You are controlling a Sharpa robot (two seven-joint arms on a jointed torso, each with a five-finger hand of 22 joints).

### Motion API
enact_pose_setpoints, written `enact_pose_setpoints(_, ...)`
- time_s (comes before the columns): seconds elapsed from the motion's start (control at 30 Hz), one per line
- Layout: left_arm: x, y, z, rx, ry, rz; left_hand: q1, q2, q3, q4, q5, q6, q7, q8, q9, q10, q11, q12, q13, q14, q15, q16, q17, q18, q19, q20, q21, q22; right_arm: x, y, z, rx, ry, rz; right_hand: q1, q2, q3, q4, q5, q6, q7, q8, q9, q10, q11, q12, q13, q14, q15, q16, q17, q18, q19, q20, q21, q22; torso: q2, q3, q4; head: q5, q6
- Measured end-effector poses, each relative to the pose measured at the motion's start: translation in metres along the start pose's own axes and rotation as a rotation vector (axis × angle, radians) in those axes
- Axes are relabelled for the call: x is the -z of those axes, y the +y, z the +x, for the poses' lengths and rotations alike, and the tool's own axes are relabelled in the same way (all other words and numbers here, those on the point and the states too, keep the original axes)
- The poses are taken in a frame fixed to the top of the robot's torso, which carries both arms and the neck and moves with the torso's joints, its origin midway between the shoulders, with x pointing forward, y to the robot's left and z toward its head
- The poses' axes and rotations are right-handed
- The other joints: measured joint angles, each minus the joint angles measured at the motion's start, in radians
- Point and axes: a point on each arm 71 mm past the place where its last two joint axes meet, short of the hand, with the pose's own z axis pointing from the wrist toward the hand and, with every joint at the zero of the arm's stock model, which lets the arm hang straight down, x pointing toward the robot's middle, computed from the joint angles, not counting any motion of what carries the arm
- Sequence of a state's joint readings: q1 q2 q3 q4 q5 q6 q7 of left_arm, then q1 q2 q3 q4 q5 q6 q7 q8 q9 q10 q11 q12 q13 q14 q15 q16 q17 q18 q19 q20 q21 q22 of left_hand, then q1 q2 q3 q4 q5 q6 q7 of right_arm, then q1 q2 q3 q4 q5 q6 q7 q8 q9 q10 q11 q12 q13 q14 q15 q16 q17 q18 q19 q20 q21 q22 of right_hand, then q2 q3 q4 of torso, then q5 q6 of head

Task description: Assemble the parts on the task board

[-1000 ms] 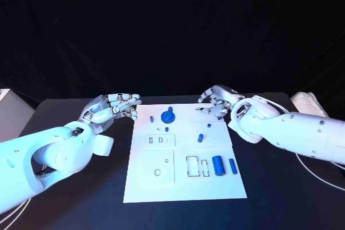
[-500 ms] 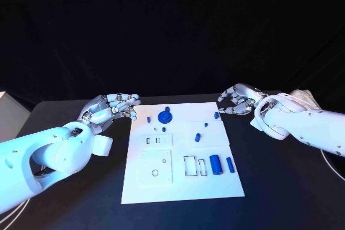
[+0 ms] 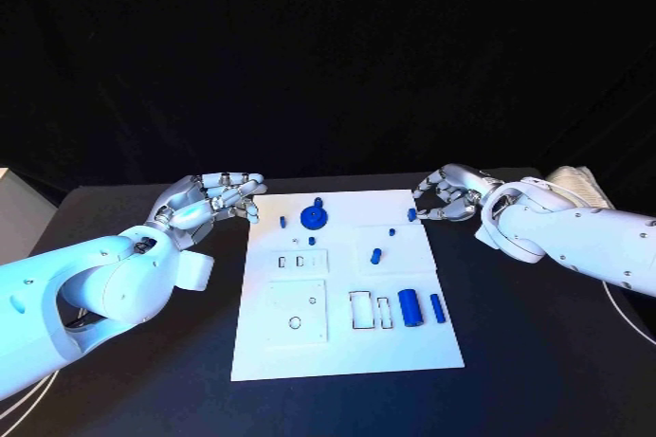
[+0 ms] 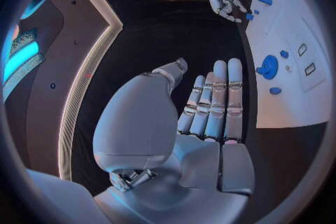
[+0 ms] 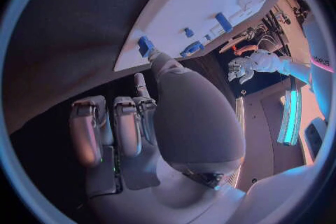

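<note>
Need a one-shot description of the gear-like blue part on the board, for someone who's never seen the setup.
Start at the white task board in the middle of the black table. Go to its far edge, nearer the left hand. The blue gear-like disc sits there: round and wide with a knob on top, unlike the small blue pegs and cylinders elsewhere on the board.

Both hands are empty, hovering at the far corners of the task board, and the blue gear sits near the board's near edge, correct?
Not quite. The blue gear sits near the far edge of the task board, between the two hands, as the head view shows. The left hand and right hand do hover empty at the far corners.
</note>
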State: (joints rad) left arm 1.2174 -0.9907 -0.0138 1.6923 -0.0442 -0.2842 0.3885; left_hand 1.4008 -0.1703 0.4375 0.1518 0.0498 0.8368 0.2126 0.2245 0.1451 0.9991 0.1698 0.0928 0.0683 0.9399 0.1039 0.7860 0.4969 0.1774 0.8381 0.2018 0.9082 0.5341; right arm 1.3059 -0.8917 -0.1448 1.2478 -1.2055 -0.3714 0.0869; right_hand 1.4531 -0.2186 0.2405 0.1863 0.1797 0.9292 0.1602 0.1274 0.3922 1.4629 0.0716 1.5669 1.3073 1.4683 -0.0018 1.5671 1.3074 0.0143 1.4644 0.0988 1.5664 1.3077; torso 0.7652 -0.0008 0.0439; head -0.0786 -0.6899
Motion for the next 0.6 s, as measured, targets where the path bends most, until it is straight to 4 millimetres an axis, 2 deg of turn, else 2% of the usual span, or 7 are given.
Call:
enact_pose_setpoints(0.37,0.000,0.000,-0.001,-0.001,-0.001,0.000,0.000,0.000,0.000,0.000,0.000,0.000,0.000,0.000,0.000,0.000,0.000,0.000,0.000,0.000,0.000,0.000,0.000,0.000,0.000,0.000,0.000,0.000,-0.002,-0.001,0.008,0.002,0.026,0.000,0.005,0.005,0.004,-0.004,0.007,0.000,0.000,0.000,0.000,0.004,0.004,0.000,0.000,0.000,0.000,0.000,0.000,0.000,0.002,0.005,0.000,0.000,-0.002,-0.0012,-0.0007,0.004,-0.007)
enact_pose_setpoints(0.6,0.000,0.000,-0.001,-0.002,-0.002,0.000,0.000,0.000,0.000,0.000,0.000,0.000,0.000,0.000,0.000,0.000,0.000,0.000,0.000,-0.004,0.004,0.000,-0.001,0.000,0.000,0.000,0.000,0.002,-0.005,0.002,0.012,0.002,0.035,-0.004,0.009,0.009,0.017,-0.005,0.017,0.001,0.001,0.000,0.000,0.004,0.003,0.000,0.000,0.000,0.000,0.000,0.000,0.000,0.002,0.005,0.000,0.000,-0.002,-0.0005,-0.0018,0.005,-0.007)
